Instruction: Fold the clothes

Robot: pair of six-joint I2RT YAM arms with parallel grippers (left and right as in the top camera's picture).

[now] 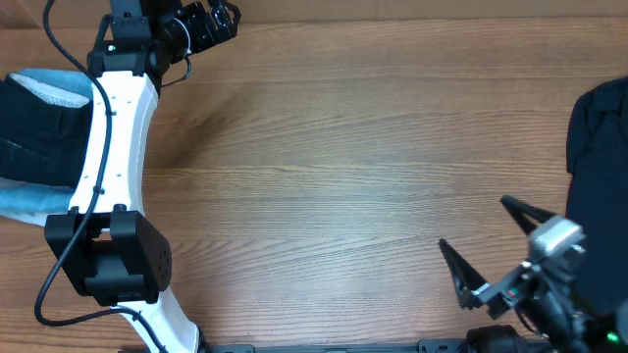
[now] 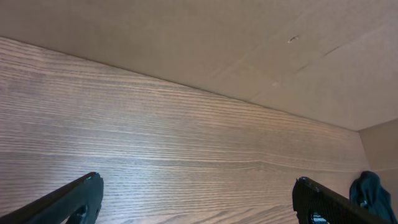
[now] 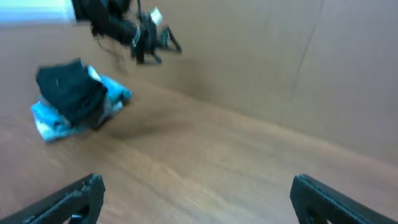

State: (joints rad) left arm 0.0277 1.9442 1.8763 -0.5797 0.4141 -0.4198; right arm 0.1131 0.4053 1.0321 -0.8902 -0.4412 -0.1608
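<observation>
A pile of black clothes [image 1: 601, 186] lies at the table's right edge; a bit of it shows in the left wrist view [image 2: 370, 190]. A folded black garment [image 1: 39, 132] rests on light blue fabric at the far left, also in the right wrist view [image 3: 71, 90]. My left gripper [image 1: 218, 22] is open and empty near the table's back edge, above bare wood [image 2: 196, 199]. My right gripper [image 1: 481, 245] is open and empty at the front right, just left of the black pile, above bare wood [image 3: 198, 199].
A light blue cloth [image 1: 29, 201] lies under the folded garment at the left. A brown cardboard wall [image 2: 249, 37] stands along the table's back edge. The left arm's white link [image 1: 118, 127] crosses beside the folded stack.
</observation>
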